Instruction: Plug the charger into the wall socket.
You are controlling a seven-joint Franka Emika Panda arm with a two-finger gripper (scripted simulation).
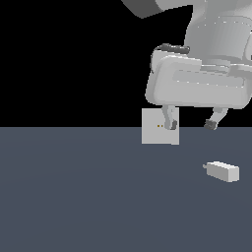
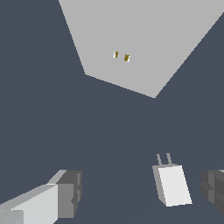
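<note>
Early stage — nothing grasped, nothing plugged. The charger [image 1: 223,171] lies flat on the dark floor [image 1: 74,197], loose, its prongs pointing toward the exterior view's left, roughly toward the wall socket [image 1: 153,133]. The socket stands upright on the floor, well apart from the charger, two orange dots [image 2: 121,56] at its centre clearly unoccupied. The gripper [image 1: 192,125] hangs above the floor with its jaws spread wide and empty; in the exterior view one finger overlaps the socket plate, the other sits above and a bit to the left of the charger, neither touching it. In the wrist view the charger [image 2: 173,184] lies between the two fingertip pads [image 2: 70,192], much closer to one pad than the other — off-centre in the gap, not centred for a clean pinch. Prongs [image 2: 164,159] in that view point toward the socket plate [image 2: 144,39]. Height of the fingers over the charger can't be pinned down, but they look clearly above it. Left to do, by my read: shift to centre over the charger, descend, close on its sides, lift, line the prongs up with the two holes, push in.
</note>
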